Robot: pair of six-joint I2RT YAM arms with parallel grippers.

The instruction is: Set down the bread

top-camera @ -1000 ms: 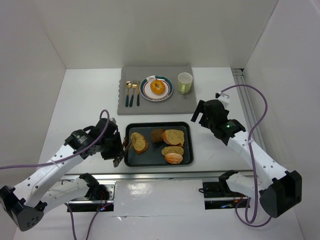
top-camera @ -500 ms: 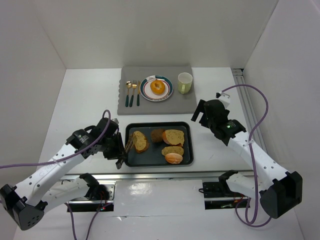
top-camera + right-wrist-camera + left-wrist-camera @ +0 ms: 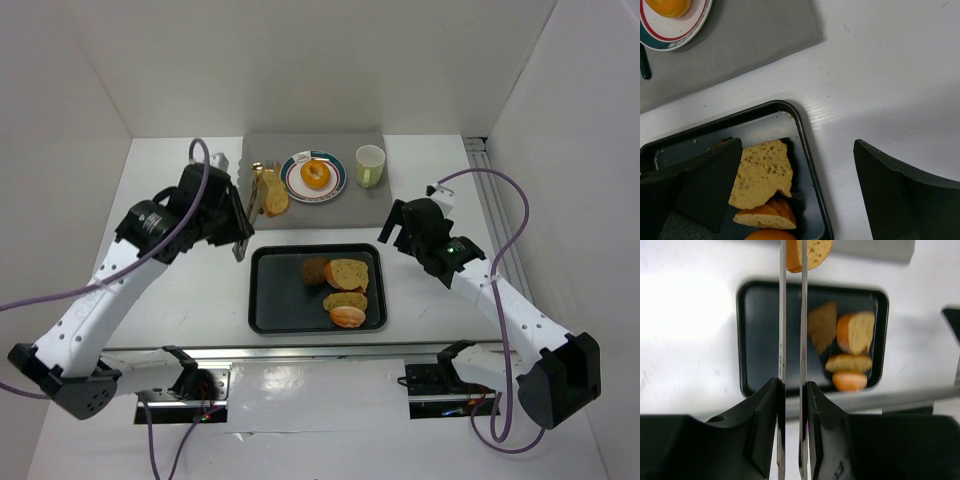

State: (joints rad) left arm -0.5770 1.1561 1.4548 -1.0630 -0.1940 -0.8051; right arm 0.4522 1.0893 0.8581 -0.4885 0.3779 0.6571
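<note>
Tan, golden-crusted oval toy bread slice [image 3: 273, 196] hangs beside the teal-rimmed white plate [image 3: 337, 181], nipped by thin metal tongs [image 3: 803, 330] which the left pincer [image 3: 793, 395] squeezes: a carrying step, likely needing centring over the plate, then release.

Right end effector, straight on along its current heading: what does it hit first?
Probably the tray, at its right rim beside the slice. The open right end effector straddles that rim: one finger over the tray, the other over the table. Depth is unclear from the wrist view.
</note>
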